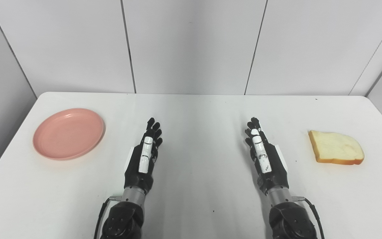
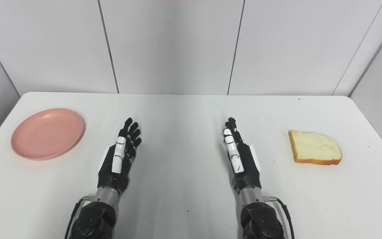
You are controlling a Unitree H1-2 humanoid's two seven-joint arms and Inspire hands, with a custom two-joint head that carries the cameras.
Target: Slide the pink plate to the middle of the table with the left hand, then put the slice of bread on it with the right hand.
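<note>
A round pink plate (image 1: 69,133) lies flat and empty on the white table (image 1: 197,109), far to the left. Over on the right side lies a slice of bread (image 1: 336,147) with a brown crust. My left hand (image 1: 146,152) rests edge-on over the table to the right of the plate, a clear gap apart from it, fingers stretched forward and open. Well to the left of the bread my right hand (image 1: 264,154) stands the same way, open and holding nothing.
White wall panels (image 1: 191,46) rise right behind the table's far edge. Side walls close in at left and right. A few small dark specks mark the tabletop. Bare white surface stretches between my two hands.
</note>
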